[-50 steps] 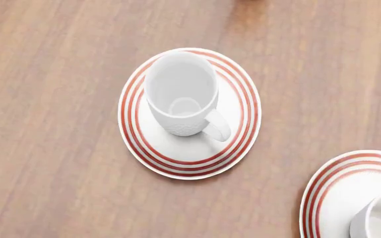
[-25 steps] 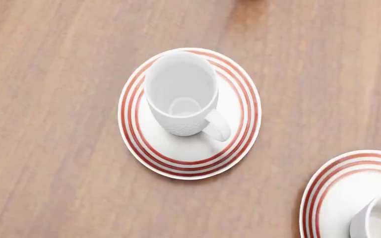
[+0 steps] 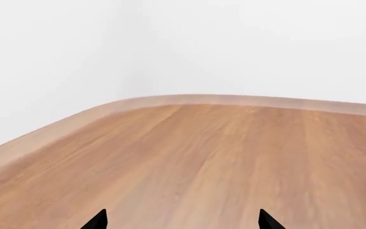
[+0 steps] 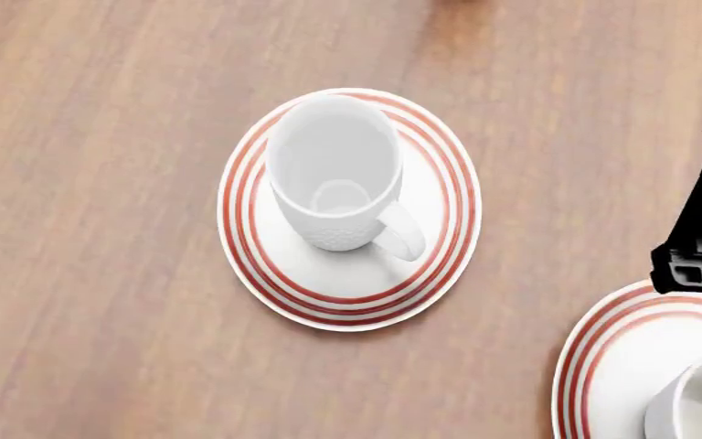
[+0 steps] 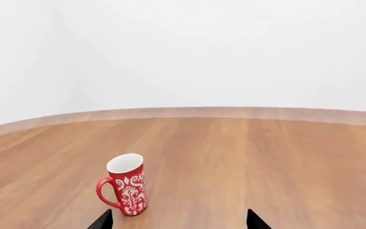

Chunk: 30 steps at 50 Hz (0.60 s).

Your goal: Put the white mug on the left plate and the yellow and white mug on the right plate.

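You have a red mug (image 5: 124,190) with a white floral pattern standing upright on the wooden table (image 5: 285,162), its loop handle turned to one side and its white inside showing at the open mouth. Around it you see only bare wood grain running to the table's rounded edge, and behind that edge a plain white wall (image 5: 189,52).

text: none readable | red mug (image 5: 126,191): white ornamental pattern only, no lettering
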Available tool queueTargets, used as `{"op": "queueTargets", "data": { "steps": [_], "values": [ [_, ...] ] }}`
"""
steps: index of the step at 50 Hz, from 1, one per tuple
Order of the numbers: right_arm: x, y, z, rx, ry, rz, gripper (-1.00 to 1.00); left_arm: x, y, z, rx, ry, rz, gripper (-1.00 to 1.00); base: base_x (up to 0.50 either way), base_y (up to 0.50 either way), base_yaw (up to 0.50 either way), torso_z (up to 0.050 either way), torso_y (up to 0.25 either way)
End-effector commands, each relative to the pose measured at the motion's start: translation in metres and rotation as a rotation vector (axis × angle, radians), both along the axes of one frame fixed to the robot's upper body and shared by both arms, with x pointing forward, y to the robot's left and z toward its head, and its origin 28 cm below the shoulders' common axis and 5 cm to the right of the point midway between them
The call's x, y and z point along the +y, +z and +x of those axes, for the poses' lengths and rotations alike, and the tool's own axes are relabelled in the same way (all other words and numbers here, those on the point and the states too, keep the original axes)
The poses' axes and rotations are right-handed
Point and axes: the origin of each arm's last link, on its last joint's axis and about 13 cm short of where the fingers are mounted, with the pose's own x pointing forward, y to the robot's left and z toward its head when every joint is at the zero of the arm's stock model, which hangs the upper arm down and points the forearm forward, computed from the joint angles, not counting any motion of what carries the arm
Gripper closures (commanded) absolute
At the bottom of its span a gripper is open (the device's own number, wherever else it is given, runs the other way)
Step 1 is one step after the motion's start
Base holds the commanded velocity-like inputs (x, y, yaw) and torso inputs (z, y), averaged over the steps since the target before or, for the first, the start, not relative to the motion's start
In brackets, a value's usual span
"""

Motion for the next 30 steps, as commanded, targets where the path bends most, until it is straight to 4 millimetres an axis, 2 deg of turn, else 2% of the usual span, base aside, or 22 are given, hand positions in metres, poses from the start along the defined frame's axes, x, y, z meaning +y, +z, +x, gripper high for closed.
{"op": "queueTargets", "data": {
  "steps": [1, 6, 12, 20, 25, 30],
  "values": [
    [0.013, 0.035, 0.043, 0.000, -0.006, -0.026, -1.00, -0.005, 0.046, 0.044, 0.023, -0.034, 0.045, -1.00, 0.00, 0.00, 0.00, 0.000, 0.000],
    [0.023, 0.052, 0.043, -0.048, 0.010, -0.028, -1.00, -0.005, 0.062, 0.048, 0.007, -0.034, 0.038, -1.00, 0.00, 0.00, 0.00, 0.000, 0.000],
    [0.029, 0.067, 0.031, -0.116, 0.031, -0.007, -1.00, -0.004, 0.086, 0.034, -0.057, -0.037, 0.040, -1.00, 0.00, 0.00, 0.00, 0.000, 0.002],
    [0.032, 0.098, -0.004, -0.231, 0.034, -0.021, -1.00, -0.002, 0.117, 0.006, -0.153, -0.047, 0.035, -1.00, 0.00, 0.00, 0.00, 0.000, 0.000],
    [0.035, 0.117, -0.030, -0.320, 0.044, -0.036, -1.00, -0.002, 0.125, -0.003, -0.185, -0.047, 0.040, -1.00, 0.00, 0.00, 0.00, 0.000, 0.000],
    [0.042, 0.135, -0.058, -0.423, 0.067, -0.066, -1.00, -0.001, 0.125, -0.002, -0.188, -0.045, 0.035, -1.00, 0.00, 0.00, 0.00, 0.000, 0.000]
  ]
}}
